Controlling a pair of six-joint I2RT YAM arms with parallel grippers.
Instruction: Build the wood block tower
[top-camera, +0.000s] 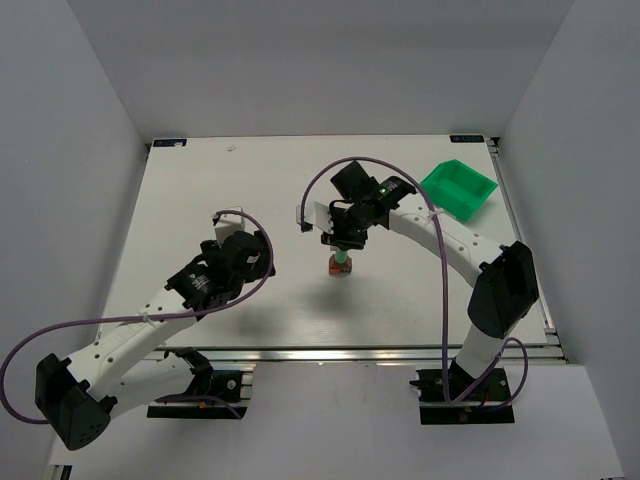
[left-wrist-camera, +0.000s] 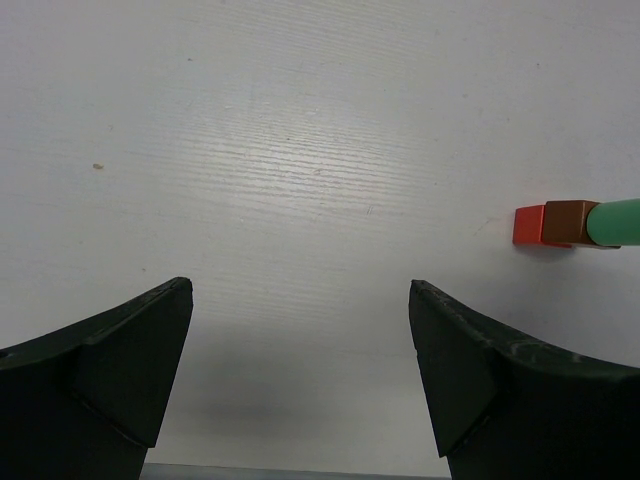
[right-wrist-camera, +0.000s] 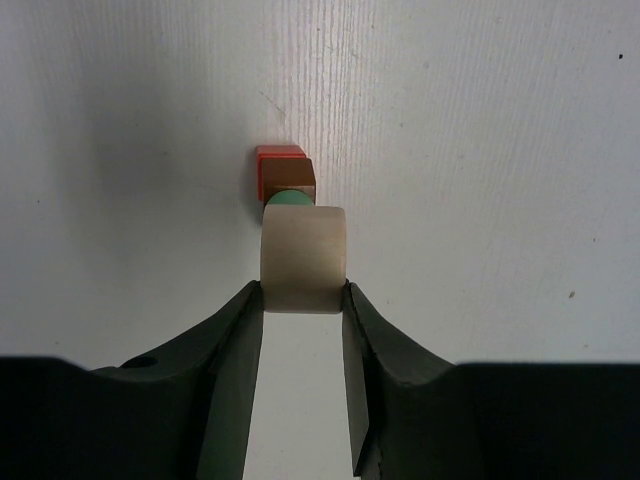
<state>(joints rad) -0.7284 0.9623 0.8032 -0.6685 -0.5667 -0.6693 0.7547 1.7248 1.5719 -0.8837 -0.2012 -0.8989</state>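
Note:
The wood block tower (top-camera: 338, 265) stands mid-table: a red block (right-wrist-camera: 278, 154) at the bottom, a brown block (right-wrist-camera: 288, 177) on it, and a green piece (right-wrist-camera: 291, 198) on top. My right gripper (right-wrist-camera: 303, 298) is shut on a cream block (right-wrist-camera: 303, 258) and holds it directly over the green piece; I cannot tell whether they touch. In the left wrist view the tower (left-wrist-camera: 570, 222) shows at the far right. My left gripper (left-wrist-camera: 300, 330) is open and empty, well to the left of the tower.
A bright green plastic bin (top-camera: 459, 187) sits at the back right of the table (top-camera: 250, 180). The right arm's purple cable loops above the tower. The left arm (top-camera: 215, 270) rests at the table's left front.

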